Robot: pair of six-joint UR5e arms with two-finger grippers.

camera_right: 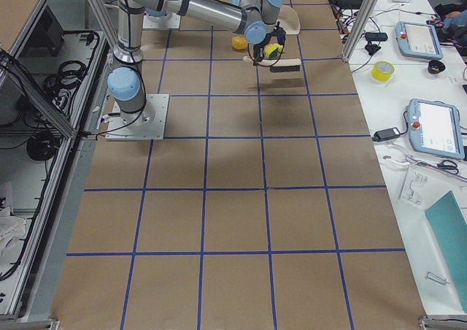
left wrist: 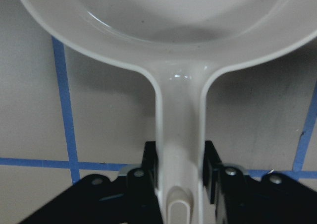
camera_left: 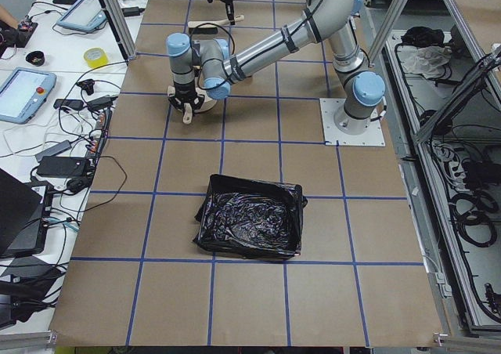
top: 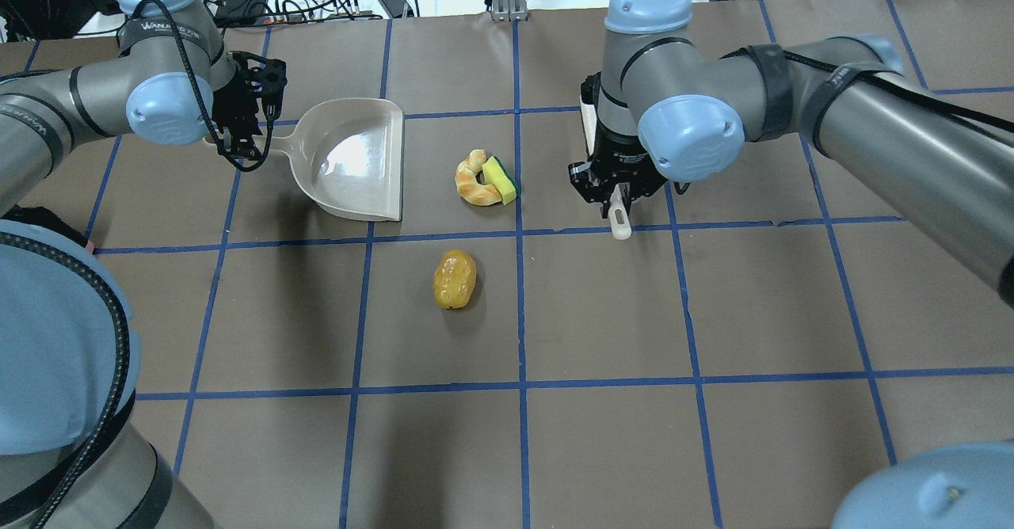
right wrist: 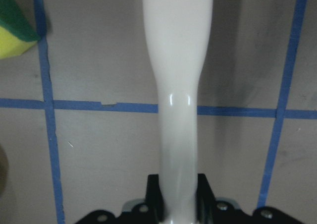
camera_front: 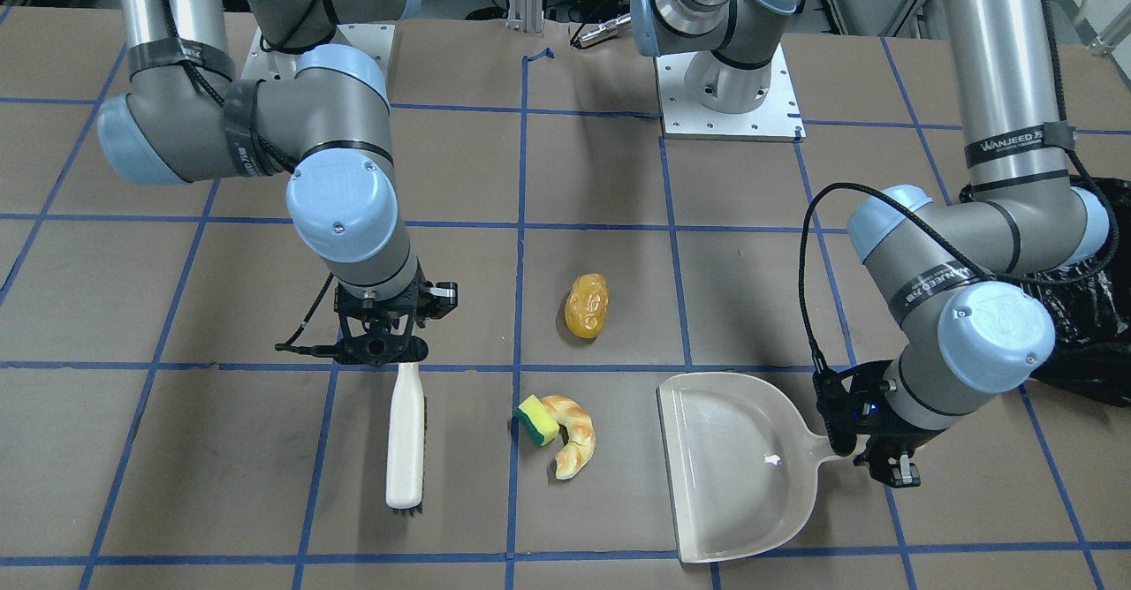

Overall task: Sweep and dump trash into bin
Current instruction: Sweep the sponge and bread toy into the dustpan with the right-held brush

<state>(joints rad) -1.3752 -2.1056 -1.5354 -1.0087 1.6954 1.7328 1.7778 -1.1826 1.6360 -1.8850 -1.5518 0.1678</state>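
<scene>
The trash lies mid-table: a glossy yellow-brown potato (camera_front: 588, 306), and nearer the table's far edge a tan croissant (camera_front: 573, 435) touching a yellow-and-green sponge (camera_front: 536, 419). My left gripper (camera_front: 861, 453) is shut on the handle of the cream dustpan (camera_front: 733, 466), whose open mouth faces the croissant; the wrist view shows the handle (left wrist: 180, 135) between the fingers. My right gripper (camera_front: 393, 362) is shut on the handle of the cream brush (camera_front: 406, 435), on the other side of the trash. The bin (camera_left: 250, 226), lined with a black bag, stands to the left arm's side.
The brown table is marked with a blue tape grid (top: 519, 291). The bin's black bag edge (camera_front: 1082, 325) shows behind the left arm. Both arm bases (camera_front: 729, 100) stand at the robot's side. Cables and tablets (camera_left: 27, 92) lie beyond the table's far edge.
</scene>
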